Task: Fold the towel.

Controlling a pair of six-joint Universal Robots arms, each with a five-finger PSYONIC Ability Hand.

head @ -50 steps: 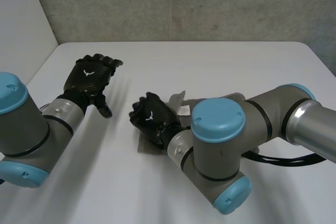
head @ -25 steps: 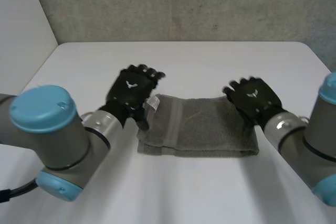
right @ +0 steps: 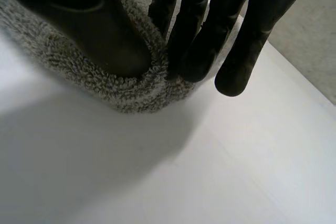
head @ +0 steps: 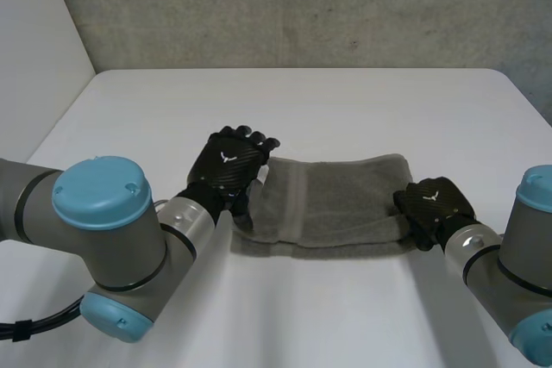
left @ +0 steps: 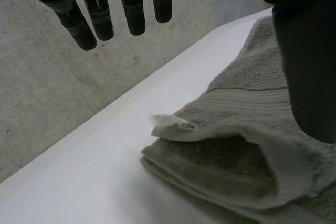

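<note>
Head view showed us the towel (head: pixel 336 204) lying on the surface (head: pixel 345 109) as a layered long strip, our left hand (head: pixel 226 165) straight-fingered and spread at its 9 o'clock end, our right hand (head: pixel 434 207) pinching the 3 o'clock end, so we judged a crosswise fold remained.

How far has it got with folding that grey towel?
Partway. The towel already lies on the table as a long strip, with stacked layers at its left end. The right hand pinches the right end between thumb and fingers. The left hand is at the left end with fingers straight, not closed on it. Probably left to do: folding the strip across into a shorter stack.
</note>
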